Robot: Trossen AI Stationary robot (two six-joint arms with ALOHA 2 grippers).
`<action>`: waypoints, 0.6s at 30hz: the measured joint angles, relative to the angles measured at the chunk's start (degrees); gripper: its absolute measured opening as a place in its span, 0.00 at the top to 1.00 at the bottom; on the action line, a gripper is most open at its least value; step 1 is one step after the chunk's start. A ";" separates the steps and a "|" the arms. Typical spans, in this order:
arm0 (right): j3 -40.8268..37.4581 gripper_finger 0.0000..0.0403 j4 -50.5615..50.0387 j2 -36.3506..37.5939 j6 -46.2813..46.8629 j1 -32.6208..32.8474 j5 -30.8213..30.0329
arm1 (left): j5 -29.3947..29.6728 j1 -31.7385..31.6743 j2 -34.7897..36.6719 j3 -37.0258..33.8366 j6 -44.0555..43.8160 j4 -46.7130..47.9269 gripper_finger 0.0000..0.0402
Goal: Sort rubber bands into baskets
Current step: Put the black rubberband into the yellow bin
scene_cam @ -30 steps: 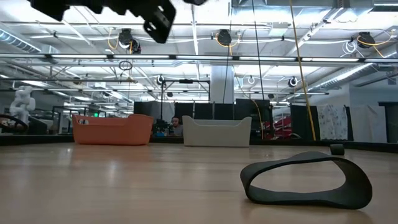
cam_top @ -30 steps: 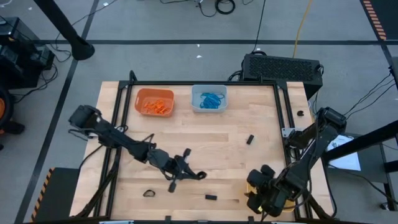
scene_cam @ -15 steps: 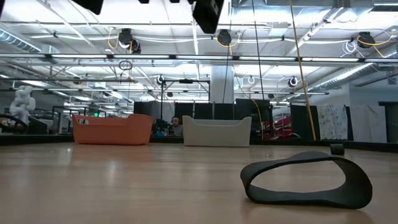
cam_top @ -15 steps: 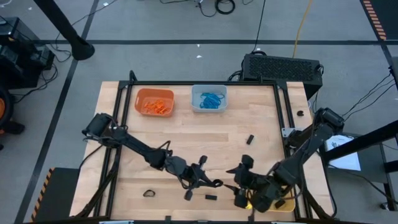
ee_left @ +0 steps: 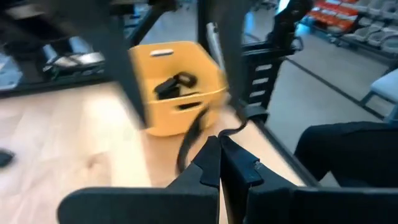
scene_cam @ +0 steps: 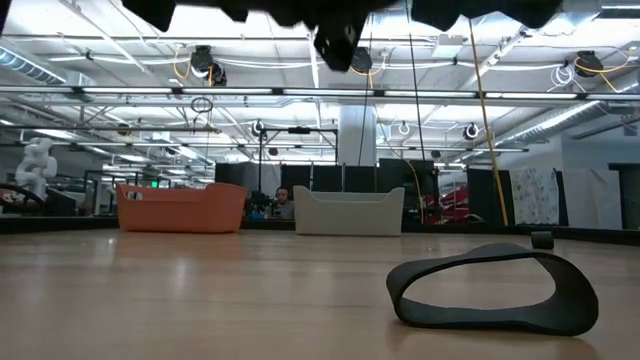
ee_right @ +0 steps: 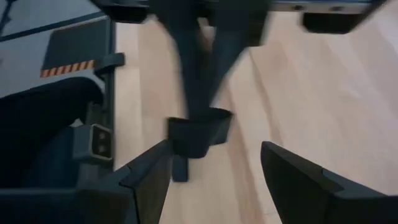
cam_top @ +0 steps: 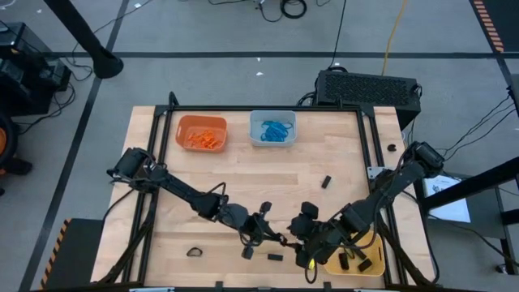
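Near the front edge of the worktop [cam_top: 243,174] lie loose black bands [cam_top: 195,252], and the yellow basket [cam_top: 357,255] with black bands inside sits at the front right corner. Just behind, mid-front, the left pincer [cam_top: 280,240] is pressed shut with a thin black band [ee_left: 189,140] trailing from its tips, meeting the right pincer [cam_top: 306,243], whose fingers [ee_right: 298,186] are partly open and hold nothing. By the far edge stand the orange basket [cam_top: 200,133] with orange bands and the blue-grey basket [cam_top: 272,129] with blue bands.

Pale wood table [cam_top: 268,174] (matt), plastic baskets [cam_top: 201,132]
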State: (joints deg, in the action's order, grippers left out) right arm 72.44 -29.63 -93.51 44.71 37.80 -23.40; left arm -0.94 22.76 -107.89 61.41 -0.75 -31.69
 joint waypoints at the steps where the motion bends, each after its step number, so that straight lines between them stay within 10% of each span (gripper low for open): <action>1: 0.00 0.42 0.32 0.00 0.00 0.00 0.94 | 0.44 -0.15 -0.01 0.00 -0.17 0.43 1.00; 18: 0.00 0.45 1.05 0.02 -4.09 -0.45 -1.80 | 0.73 -0.24 0.01 0.00 -0.20 0.66 1.00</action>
State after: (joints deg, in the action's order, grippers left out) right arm 72.44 -28.58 -93.49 40.62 37.35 -25.20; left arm -0.21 22.52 -107.87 61.41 -0.95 -31.03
